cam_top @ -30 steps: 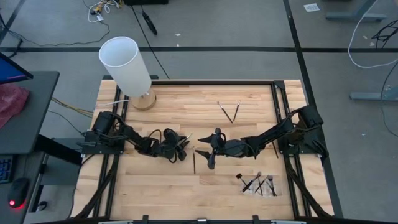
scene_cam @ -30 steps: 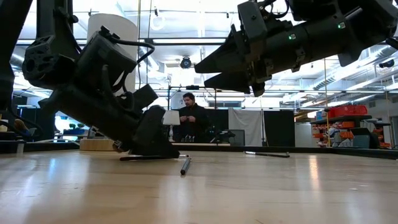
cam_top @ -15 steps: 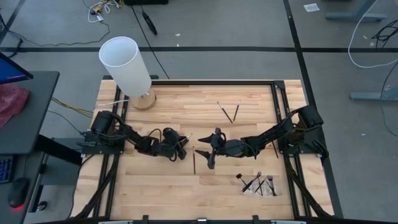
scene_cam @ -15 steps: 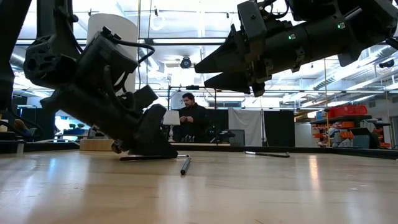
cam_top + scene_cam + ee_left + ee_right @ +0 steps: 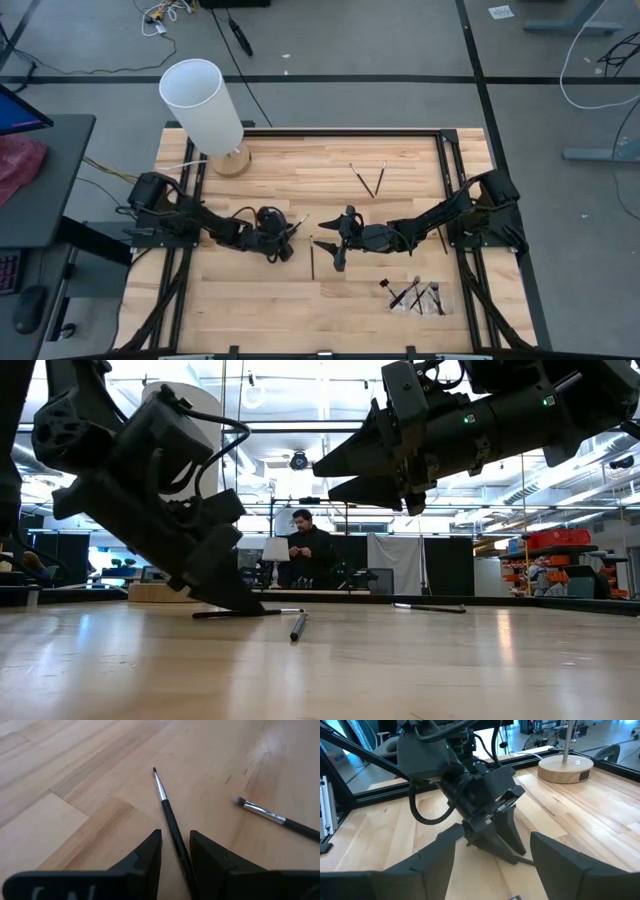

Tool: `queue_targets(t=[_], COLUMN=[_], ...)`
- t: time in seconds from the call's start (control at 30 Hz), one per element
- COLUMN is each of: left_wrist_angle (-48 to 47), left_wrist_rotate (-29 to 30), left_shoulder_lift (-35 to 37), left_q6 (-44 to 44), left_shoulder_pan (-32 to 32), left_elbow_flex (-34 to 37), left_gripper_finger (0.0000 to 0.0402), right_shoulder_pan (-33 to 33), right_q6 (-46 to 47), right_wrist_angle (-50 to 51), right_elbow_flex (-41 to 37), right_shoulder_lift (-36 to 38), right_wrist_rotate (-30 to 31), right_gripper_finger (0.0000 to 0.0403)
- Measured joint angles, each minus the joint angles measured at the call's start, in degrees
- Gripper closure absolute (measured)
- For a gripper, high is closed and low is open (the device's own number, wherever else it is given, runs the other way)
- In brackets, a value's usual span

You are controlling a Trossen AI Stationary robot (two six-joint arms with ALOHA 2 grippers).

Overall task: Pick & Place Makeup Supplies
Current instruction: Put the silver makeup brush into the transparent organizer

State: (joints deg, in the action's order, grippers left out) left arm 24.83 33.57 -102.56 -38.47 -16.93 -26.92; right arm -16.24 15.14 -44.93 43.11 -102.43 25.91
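Fingers of the left gripper [image 5: 175,857] are set narrowly apart astride a thin brush [image 5: 167,815], tips down at the worktop [image 5: 400,155]; nothing is yet pinched. The straddle is judged a line-up for closing on the handle. In the low view the brush [image 5: 250,613] is seen flat on the wood under those tips.

Fingers of the right gripper [image 5: 492,857] are spread wide and empty. It is held clear above the surface at mid-worktop, facing the left gripper, probably in waiting.

A second brush [image 5: 275,816] lies near the first, apart from it. This dark one [image 5: 311,262] lies between the two grippers, two more [image 5: 367,178] toward the far edge, and a cluster [image 5: 413,295] near the right front.

Pale wood planks are noted. A white cylinder [image 5: 205,108] stands at the far left corner. A person [image 5: 310,550] stands in the workshop beyond.
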Motion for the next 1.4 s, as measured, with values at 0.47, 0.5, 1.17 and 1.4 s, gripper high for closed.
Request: queue_targets(t=[0.47,0.5,1.17,1.4], left_wrist_angle=[5.8,5.7,10.3,10.5], left_wrist_rotate=[7.0,7.3,7.2,5.4], left_shoulder_lift=[-3.2,-3.2,-3.4,-3.3], left_q6=[3.2,3.1,3.6,5.1], left_shoulder_pan=[-0.8,-0.8,3.8,5.1], left_elbow_flex=[0.5,0.5,0.3,0.3], left_gripper_finger=[0.0296,0.0296,0.026,0.0243], right_shoulder_pan=[0.0,0.0,0.0,0.0], right_q6=[-0.6,-0.6,-0.7,-0.7], right_wrist_angle=[0.0,0.0,0.0,0.0], right_elbow_flex=[0.0,0.0,0.0,0.0], right_shoulder_lift=[0.0,0.0,0.0,0.0], right_wrist_rotate=[0.0,0.0,0.0,0.0], right_gripper_finger=[0.0142,0.0142,0.0142,0.0142])
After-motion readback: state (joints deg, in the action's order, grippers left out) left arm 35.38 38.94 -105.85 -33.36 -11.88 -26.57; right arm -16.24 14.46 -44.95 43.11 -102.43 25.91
